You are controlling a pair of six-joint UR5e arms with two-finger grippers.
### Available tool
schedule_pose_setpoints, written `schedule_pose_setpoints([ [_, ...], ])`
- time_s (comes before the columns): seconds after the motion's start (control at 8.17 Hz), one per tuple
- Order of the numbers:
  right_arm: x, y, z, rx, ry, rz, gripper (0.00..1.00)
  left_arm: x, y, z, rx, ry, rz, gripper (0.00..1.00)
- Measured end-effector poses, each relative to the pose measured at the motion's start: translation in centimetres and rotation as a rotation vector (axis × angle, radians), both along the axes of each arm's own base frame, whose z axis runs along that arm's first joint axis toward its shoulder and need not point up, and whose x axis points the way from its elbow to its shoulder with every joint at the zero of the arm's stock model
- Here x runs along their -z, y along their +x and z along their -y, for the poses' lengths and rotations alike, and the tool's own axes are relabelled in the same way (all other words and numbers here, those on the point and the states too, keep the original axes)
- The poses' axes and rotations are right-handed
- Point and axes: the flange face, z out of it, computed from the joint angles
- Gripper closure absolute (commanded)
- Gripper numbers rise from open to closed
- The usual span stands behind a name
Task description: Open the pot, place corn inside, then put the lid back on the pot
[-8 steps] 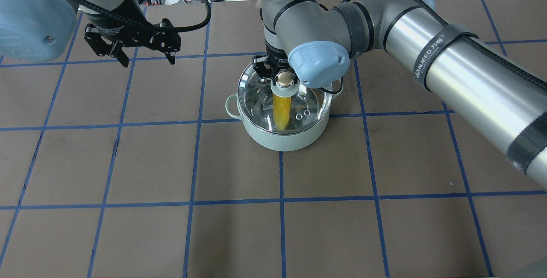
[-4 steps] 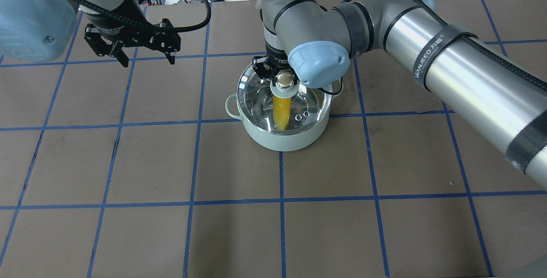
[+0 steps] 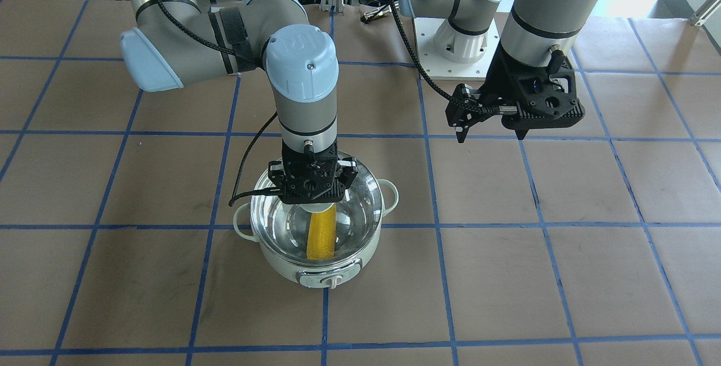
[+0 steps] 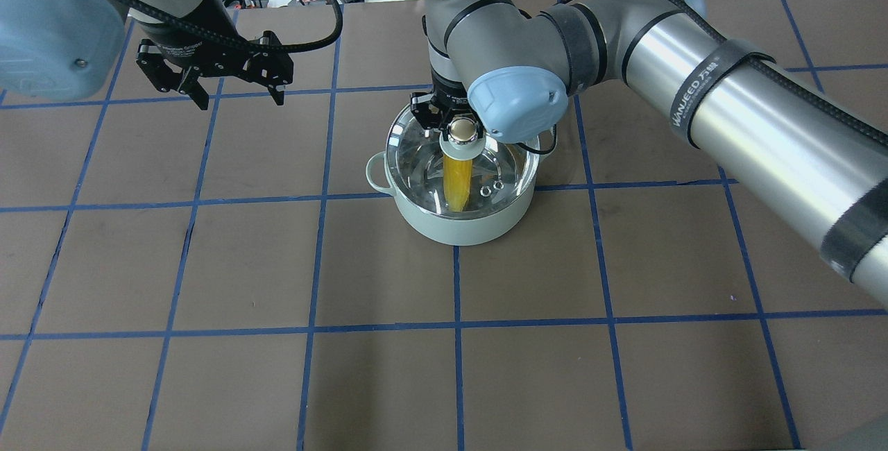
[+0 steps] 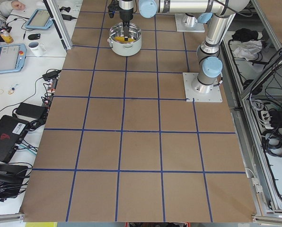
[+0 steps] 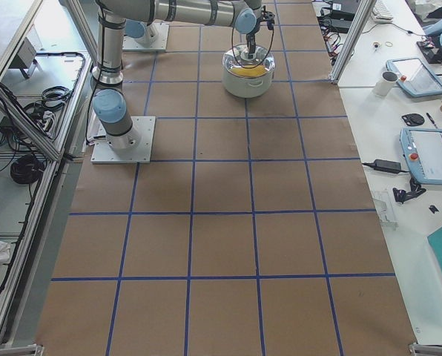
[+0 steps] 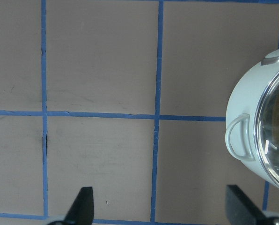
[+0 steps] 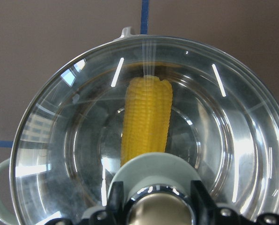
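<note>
Glass lid [image 4: 415, 159] on pot [image 4: 458, 230], knob [image 4: 463, 130] pinched by right hand [image 8: 157, 202], arm strap [image 4: 701, 90] reading WANJEED; left hand [image 4: 241, 95] open, empty

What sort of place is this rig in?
Probably a robotics lab, not a kitchen: an arm base bolted to a tape-gridded table, and a teach pendant on a side desk.

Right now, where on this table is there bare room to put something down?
The broad stretch of table between the pot and the robot's edge is bare. So is the patch between the pot and the open left gripper. It is crowded only at the pot, where the right gripper grips the lid.
</note>
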Motion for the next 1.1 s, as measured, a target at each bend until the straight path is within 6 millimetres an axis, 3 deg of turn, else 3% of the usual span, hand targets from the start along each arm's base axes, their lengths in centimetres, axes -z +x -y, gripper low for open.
schedule_pose_setpoints([
  [0.24, -0.5, -0.2, 0.0, -0.038, -0.015, -0.009, 0.0, 0.0, 0.0, 0.0, 0.0, 0.0, 0.0, 0.0],
  [0.49, -4.2, -2.5, -0.3, -0.03, -0.058, 0.001, 0.0, 0.0, 0.0, 0.0, 0.0, -0.001, 0.0, 0.0],
  [0.61, -7.3, -5.4, -0.8, -0.008, -0.06, -0.002, 0.0, 0.0, 0.0, 0.0, 0.0, -0.001, 0.0, 0.0],
  [0.86, -13.9, -14.1, -2.8, -0.009, -0.047, -0.02, 0.0, -0.3, 0.0, -0.1, 0.0, -0.009, -0.003, 0.0],
  [0.98, -16.6, -18.6, -3.9, 0.001, -0.05, -0.025, 0.0, -0.7, -0.1, -0.3, 0.0, -0.016, -0.006, 0.0],
  [1.1, -18.3, -21.5, -5.0, 0.021, -0.046, -0.026, 0.0, -0.9, 0.0, -0.4, 0.0, -0.02, -0.005, 0.0],
])
